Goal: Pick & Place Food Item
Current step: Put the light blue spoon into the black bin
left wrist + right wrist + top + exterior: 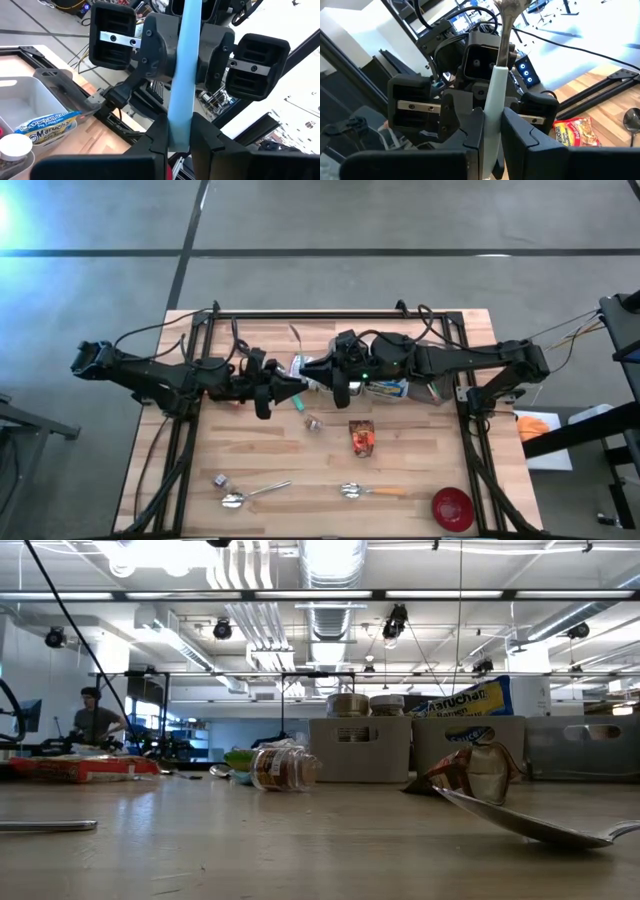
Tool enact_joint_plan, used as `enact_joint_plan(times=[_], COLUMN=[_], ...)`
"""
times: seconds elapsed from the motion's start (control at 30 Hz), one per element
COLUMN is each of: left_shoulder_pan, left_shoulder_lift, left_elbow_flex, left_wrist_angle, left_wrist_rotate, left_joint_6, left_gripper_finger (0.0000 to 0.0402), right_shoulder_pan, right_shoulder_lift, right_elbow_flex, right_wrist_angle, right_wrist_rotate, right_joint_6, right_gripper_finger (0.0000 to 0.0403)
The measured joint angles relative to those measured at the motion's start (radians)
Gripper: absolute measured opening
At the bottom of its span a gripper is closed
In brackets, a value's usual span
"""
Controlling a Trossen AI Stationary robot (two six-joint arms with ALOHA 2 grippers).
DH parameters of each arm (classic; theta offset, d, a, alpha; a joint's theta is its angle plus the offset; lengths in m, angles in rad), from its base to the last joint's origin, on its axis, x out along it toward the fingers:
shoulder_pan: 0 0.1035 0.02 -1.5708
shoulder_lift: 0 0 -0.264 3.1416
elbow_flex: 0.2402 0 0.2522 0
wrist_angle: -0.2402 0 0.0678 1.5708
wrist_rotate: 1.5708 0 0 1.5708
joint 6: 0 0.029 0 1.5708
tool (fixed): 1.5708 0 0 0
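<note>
A utensil with a pale blue handle (182, 65) and a metal stem (506, 30) hangs in the air over the table's middle, its metal end (297, 333) toward the far edge. My left gripper (179, 135) and my right gripper (491, 131) face each other, both shut on the handle (301, 385). The food items lie untouched: an orange-red packet (362, 437) flat on the wood, a small jar (314, 423) on its side, and a noodle packet (47, 126) in a white bin. My left gripper pinches the pale blue handle (178, 122) between its two fingers, coming level from the table's left and lying across it. The utensil is clear of the table. My right gripper pinches the same handle (492, 107) between its two fingers, level from the table's right, fingers across it, with the metal stem beyond them.
Two spoons (245, 495) (370, 492) and a red bowl (452, 508) lie near the front edge. A white bin (400, 385) stands under the right arm. A black frame (330, 313) rims the table. A person (92, 718) sits far off in the room.
</note>
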Motion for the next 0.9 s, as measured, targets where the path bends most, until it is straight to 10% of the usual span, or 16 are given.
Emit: enact_joint_plan(times=[0.5,0.9], left_shoulder_pan=[0.0,0.001], left_shoulder_lift=[0.0,-0.013], left_elbow_flex=[0.0,-0.001], left_wrist_angle=[0.002,-0.017], left_wrist_rotate=[-0.002,0.001], left_joint_6=[-0.02,-0.066], left_gripper_finger=[0.0267,0.0314], right_shoulder_pan=[0.001,-0.006], right_shoulder_lift=[-0.005,-0.136], right_elbow_flex=[0.0,0.0], right_wrist_angle=[-0.001,-0.201], right_wrist_rotate=[-0.032,0.05], right_joint_6=[-0.026,-0.073], right_gripper_finger=[0.0034,0.0034])
